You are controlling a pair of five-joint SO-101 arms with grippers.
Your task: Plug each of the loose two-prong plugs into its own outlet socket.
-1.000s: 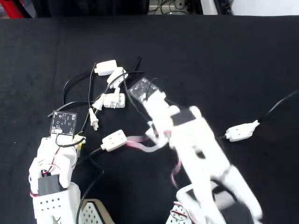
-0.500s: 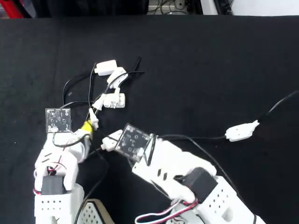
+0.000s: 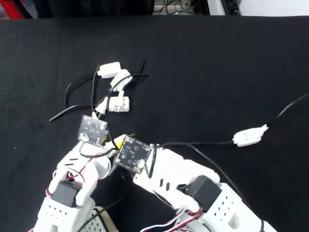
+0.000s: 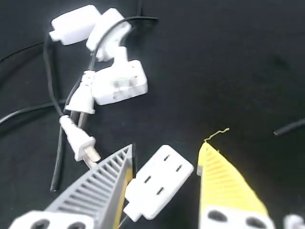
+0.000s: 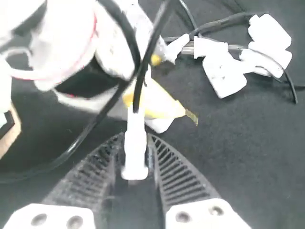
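**Right gripper clamped on a plug, left gripper spread about a socket**

The right gripper (image 5: 136, 140) pinches a white plug (image 5: 135, 160) between its fingers (image 5: 90, 186). The plug's black cord (image 5: 145, 71) runs away from the wrist, and its prongs are hidden. Close by, the left gripper (image 4: 167, 157) stands spread, with its grey finger (image 4: 102, 186) and yellow finger (image 4: 221, 181) either side of a white outlet socket (image 4: 159, 188) on the black table (image 3: 217, 63). A loose two-prong plug (image 4: 78, 143) lies just beside the grey finger. Farther off sits a cluster of white sockets and plugs (image 4: 116, 83). Another socket (image 3: 248, 137) lies well apart.
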